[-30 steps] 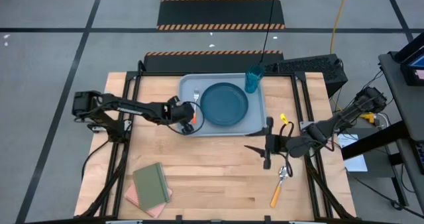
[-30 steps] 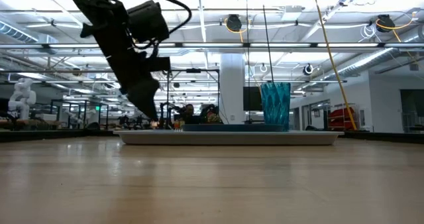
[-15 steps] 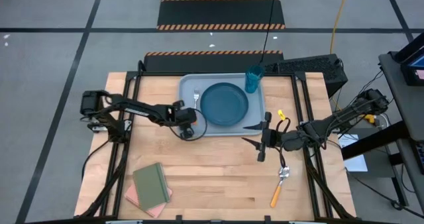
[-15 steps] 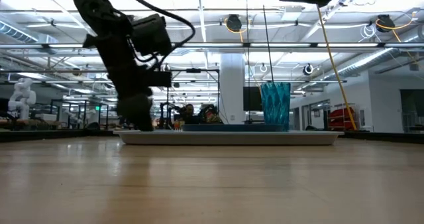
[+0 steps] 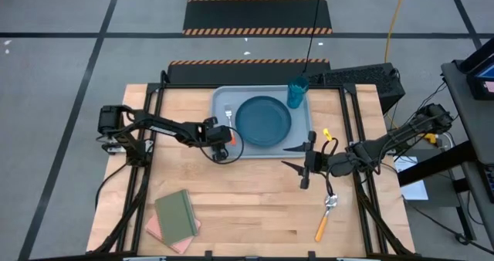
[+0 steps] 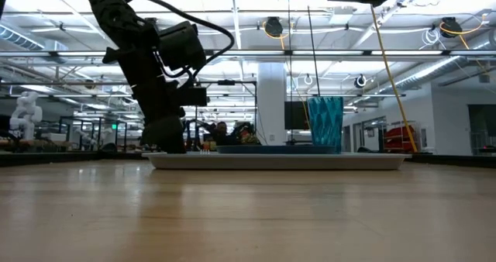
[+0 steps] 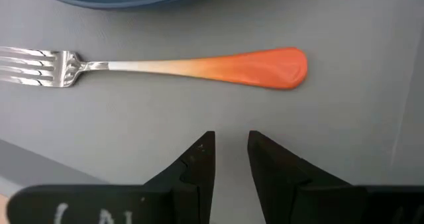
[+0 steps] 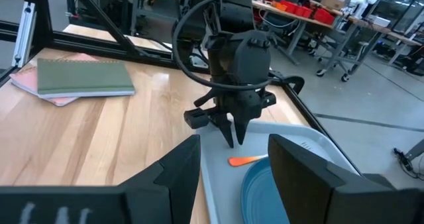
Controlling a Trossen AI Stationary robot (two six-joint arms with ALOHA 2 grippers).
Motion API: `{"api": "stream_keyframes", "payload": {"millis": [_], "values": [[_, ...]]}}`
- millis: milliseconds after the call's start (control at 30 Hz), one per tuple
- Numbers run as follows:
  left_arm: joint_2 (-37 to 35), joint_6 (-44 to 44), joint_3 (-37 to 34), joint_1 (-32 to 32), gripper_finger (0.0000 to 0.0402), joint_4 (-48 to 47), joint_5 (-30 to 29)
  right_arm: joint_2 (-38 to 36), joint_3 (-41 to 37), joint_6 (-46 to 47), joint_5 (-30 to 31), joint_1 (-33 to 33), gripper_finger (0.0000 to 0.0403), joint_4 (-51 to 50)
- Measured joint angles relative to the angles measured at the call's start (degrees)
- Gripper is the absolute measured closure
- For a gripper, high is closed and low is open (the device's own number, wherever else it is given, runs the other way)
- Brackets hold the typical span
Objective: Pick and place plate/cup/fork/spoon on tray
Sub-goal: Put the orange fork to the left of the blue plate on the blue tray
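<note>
The grey-blue tray [image 5: 224,99] holds the blue plate [image 5: 263,120], the teal cup [image 5: 296,93] standing in its far right corner, and the fork [image 7: 199,68]. The fork lies flat on the tray floor left of the plate, orange handle toward the near edge. My left gripper [image 7: 230,151] points down over the tray's near left corner, just short of the fork's handle. It is open by a narrow gap with nothing in it. My right gripper [image 5: 287,156] hangs open, high above the tray's near right corner. The spoon [image 5: 326,215] lies on the table at the near right. My left gripper has its fingertips [image 8: 232,139] down at the tray floor [image 7: 344,118] beside the fork's handle. I cannot tell whether they touch the floor. They do not touch the fork.
A green notebook [image 5: 176,215] lies on a pink one at the near left of the table. A small yellow piece [image 5: 328,136] sits on my right gripper's cable. Bare wood stretches between the tray and the near edge.
My left gripper has sunk toward the tray's near left corner and rolled about its own axis, its gap unchanged. The tray, with plate, cup and fork on it, has slid a little toward the table's right edge. My right gripper has drifted slightly toward the tray.
</note>
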Motion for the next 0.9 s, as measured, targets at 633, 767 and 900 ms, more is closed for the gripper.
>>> {"api": "stream_keyframes", "payload": {"millis": [633, 767, 900], "values": [[-2.89, 12.66, -0.09, 9.63, 0.0305, 4.17, -3.96, 0.0, 0.04, 0.55, 0.09, 0.0, 0.0232, -0.2], [-2.89, 14.14, -0.07, 14.0, 0.0305, 6.55, -0.89, 0.0, 0.04, 0.55, 0.11, 0.0, 0.0232, -0.47], [-2.77, 17.08, -0.07, 17.48, 0.0305, 8.21, 0.78, 0.0, 0.04, 1.62, 0.13, 0.0, 0.0232, -1.34]]}}
